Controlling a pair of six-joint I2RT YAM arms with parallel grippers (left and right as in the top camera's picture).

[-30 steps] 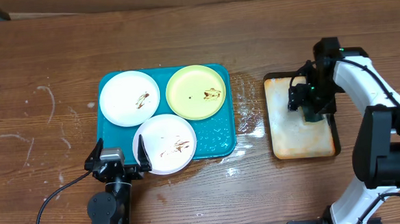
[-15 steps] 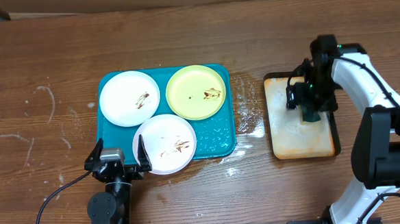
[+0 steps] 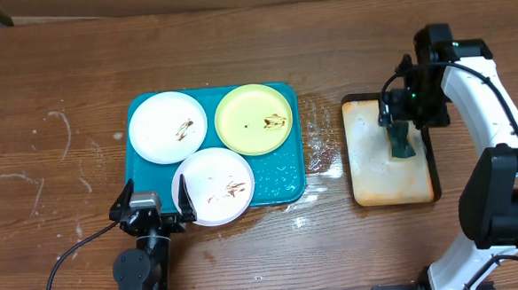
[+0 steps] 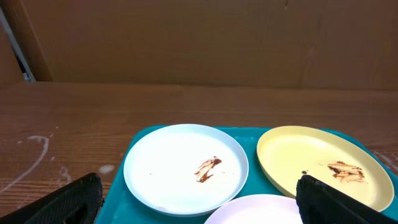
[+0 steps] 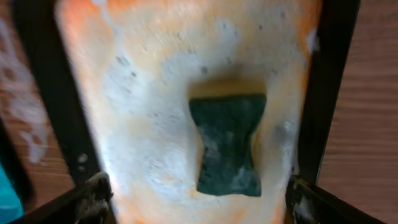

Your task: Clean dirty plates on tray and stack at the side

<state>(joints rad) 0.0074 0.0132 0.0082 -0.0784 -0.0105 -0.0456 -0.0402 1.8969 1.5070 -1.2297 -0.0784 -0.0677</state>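
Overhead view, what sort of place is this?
Likely a lab bench staged for dishwashing: a wooden table, smeared plates on a teal tray, and a green sponge on a foamy black-rimmed tray.

The overhead camera is looking straight down on the whole table (image 3: 236,40), the left wrist one is looking low and level across the nearby teal tray (image 3: 283,181) left of centre there, and the right wrist one is looking closely down on the sponge (image 5: 227,143) and foamy tray (image 5: 143,93) at right.
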